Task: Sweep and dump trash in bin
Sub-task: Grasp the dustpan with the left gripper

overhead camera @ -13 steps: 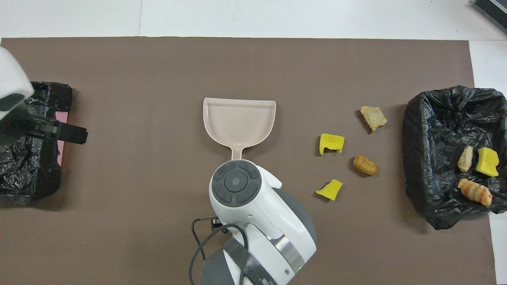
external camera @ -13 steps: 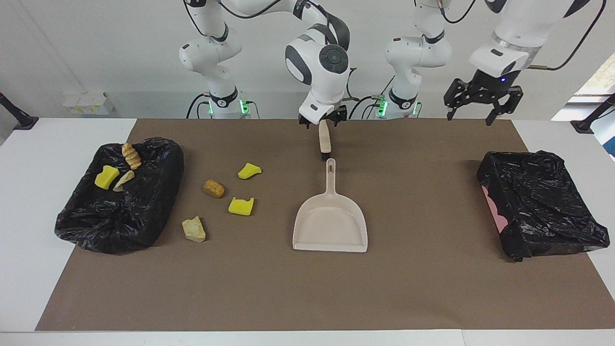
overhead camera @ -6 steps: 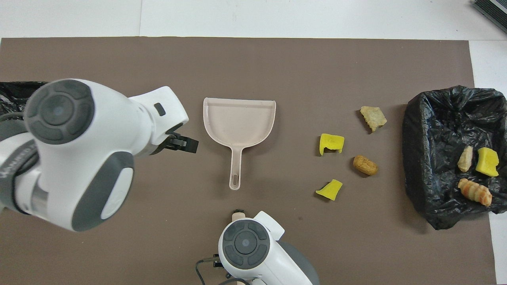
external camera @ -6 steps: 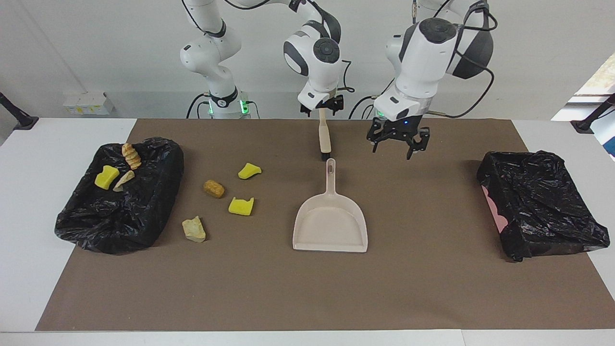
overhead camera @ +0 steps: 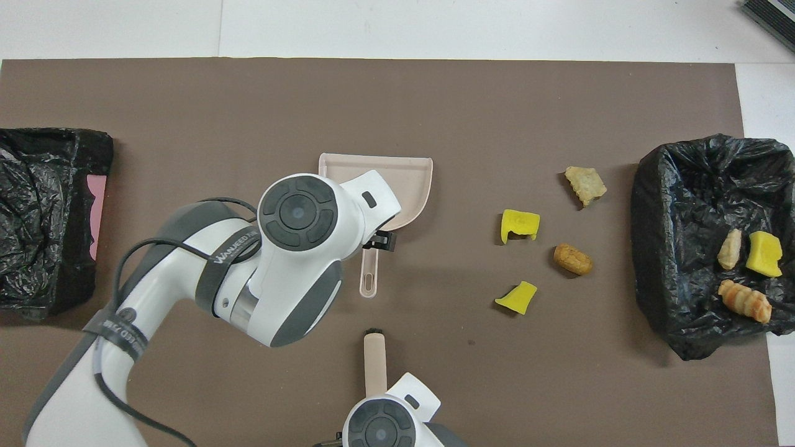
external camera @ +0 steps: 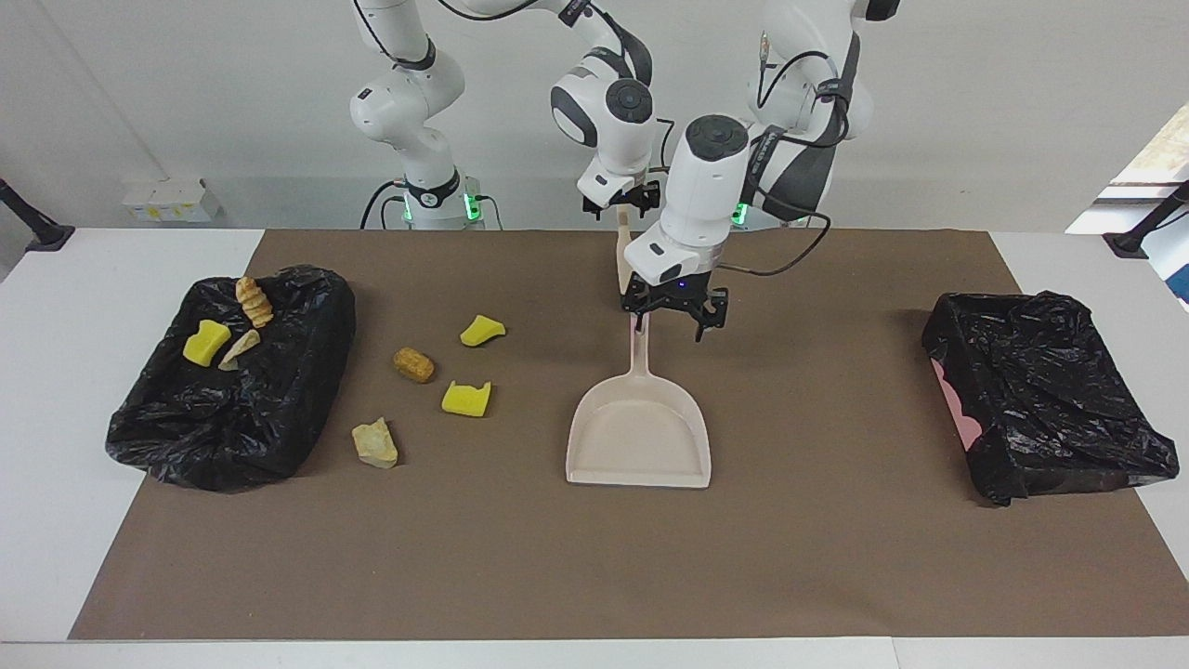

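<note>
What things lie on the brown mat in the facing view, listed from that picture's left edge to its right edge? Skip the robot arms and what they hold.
Bin with trash → beige lump → brown lump → notched yellow sponge → yellow wedge → dustpan → empty bin.

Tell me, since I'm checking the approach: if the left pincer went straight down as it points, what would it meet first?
Probably the dustpan handle: the open left pincer hangs right over it, though its exact height is unclear.
</note>
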Robot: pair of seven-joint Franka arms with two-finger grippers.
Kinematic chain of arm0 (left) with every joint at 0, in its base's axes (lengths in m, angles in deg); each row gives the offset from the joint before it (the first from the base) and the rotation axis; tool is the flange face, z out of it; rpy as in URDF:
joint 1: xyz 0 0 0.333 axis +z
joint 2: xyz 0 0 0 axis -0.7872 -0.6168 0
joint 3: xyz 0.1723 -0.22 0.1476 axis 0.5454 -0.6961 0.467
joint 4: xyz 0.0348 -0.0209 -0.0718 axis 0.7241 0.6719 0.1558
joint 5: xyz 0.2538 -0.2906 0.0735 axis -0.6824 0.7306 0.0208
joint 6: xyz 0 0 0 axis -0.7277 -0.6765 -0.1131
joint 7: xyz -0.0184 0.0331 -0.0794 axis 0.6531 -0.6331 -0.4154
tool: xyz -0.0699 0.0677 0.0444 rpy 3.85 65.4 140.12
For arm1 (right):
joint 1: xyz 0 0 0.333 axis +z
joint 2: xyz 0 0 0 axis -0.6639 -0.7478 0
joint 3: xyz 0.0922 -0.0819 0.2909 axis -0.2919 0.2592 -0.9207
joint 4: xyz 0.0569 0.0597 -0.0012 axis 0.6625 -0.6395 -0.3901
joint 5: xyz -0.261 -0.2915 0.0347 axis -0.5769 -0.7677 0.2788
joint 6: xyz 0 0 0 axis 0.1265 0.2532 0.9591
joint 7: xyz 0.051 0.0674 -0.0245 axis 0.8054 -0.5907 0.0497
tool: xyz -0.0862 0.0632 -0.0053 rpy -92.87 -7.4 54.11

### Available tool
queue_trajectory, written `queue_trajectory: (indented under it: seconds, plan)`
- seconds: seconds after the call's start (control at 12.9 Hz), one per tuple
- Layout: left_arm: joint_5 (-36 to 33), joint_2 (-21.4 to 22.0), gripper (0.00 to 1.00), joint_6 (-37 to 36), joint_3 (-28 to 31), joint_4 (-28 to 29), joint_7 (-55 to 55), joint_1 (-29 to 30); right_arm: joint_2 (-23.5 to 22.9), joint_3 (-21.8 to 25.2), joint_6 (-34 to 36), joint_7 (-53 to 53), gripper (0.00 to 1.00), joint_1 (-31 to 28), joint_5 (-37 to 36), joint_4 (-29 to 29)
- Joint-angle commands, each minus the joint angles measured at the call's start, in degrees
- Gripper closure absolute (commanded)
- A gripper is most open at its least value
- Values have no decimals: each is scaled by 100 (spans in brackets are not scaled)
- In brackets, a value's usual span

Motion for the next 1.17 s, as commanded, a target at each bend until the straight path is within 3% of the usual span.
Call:
queue_trajectory:
  seconds: [0.0, 0.39, 0.47, 0.54, 0.7, 0.78, 0.86, 1.09]
  plan:
    - [-43, -172, 0, 419, 102, 208, 184, -128, 63, -15, -290, -86, 17, 144, 229, -229]
    - [-51, -216, 0, 807, 111, 623, 193, -225, -236, -15, -590, -86, 31, 321, 335, -256]
    - [-51, -355, 0, 842, 119, 614, 219, -312, -245, -15, -581, -87, 38, 321, 335, -247]
    - [-51, -418, 0, 912, 119, 606, 324, -348, -254, -15, -581, -87, 52, 321, 335, -247]
    - [-95, -418, 0, 869, 128, 544, 334, -348, -289, -15, -564, -87, 100, 303, 335, -186]
    - [-113, -418, 11, 851, 128, 535, 334, -348, -341, -15, -564, -87, 100, 277, 335, -159]
    - [-200, -427, 35, 860, 128, 526, 334, -348, -368, -6, -520, -95, 100, 250, 335, -81]
    - [-570, -427, 73, 816, 128, 535, 308, -331, -316, 20, -467, -210, 100, 136, 326, -18]
